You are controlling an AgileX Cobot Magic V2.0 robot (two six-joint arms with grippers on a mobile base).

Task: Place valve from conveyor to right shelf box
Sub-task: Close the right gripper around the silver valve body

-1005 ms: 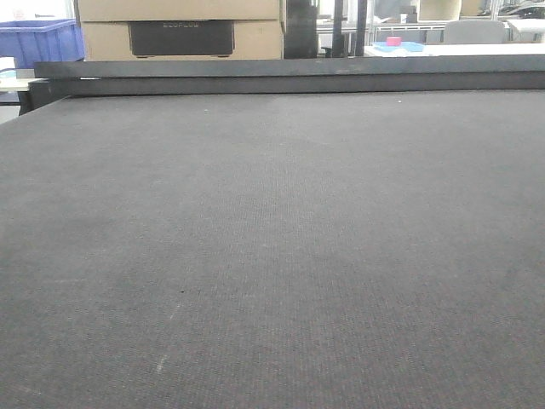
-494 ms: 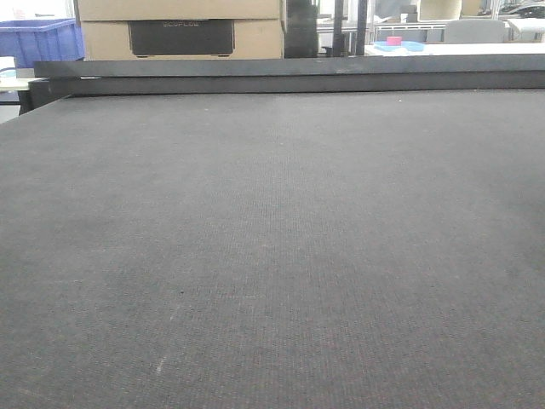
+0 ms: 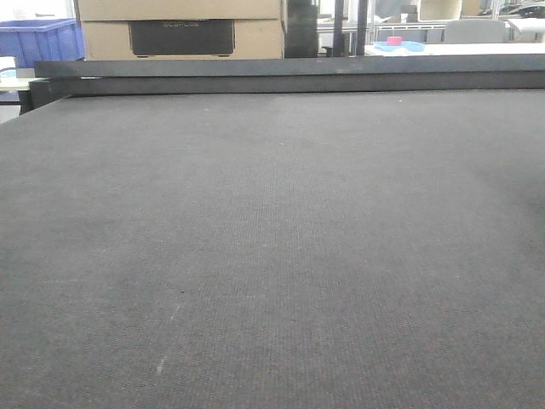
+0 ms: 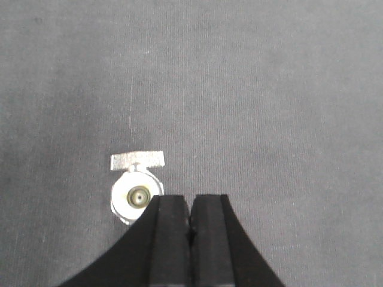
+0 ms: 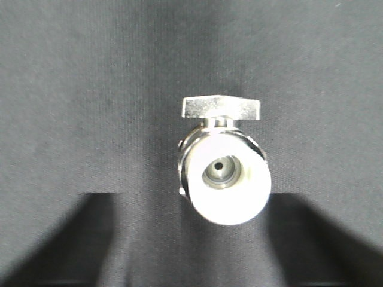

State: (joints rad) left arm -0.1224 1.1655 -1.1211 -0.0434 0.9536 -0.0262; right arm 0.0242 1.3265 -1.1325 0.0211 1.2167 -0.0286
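The conveyor [image 3: 272,256] is a wide dark grey woven belt filling the front view, where neither valve nor gripper shows. In the left wrist view a silver valve [image 4: 136,194] with a flat handle lies on the belt, just left of my left gripper [image 4: 190,206]. That gripper is shut and empty, and its left finger [image 4: 167,221] covers the valve's lower right edge. The right wrist view shows a valve [image 5: 224,179] close up, its white round end facing the camera. My right gripper [image 5: 192,198] is open, its fingers dim dark shapes far apart on either side. The right shelf is out of view.
A black bar [image 3: 289,75] runs along the belt's far edge. Behind it stand cardboard boxes [image 3: 179,30], a blue bin [image 3: 38,38] at far left, and white tables with small items at far right.
A faint shadow has come onto the belt at the right edge of the front view. Nothing else differs.
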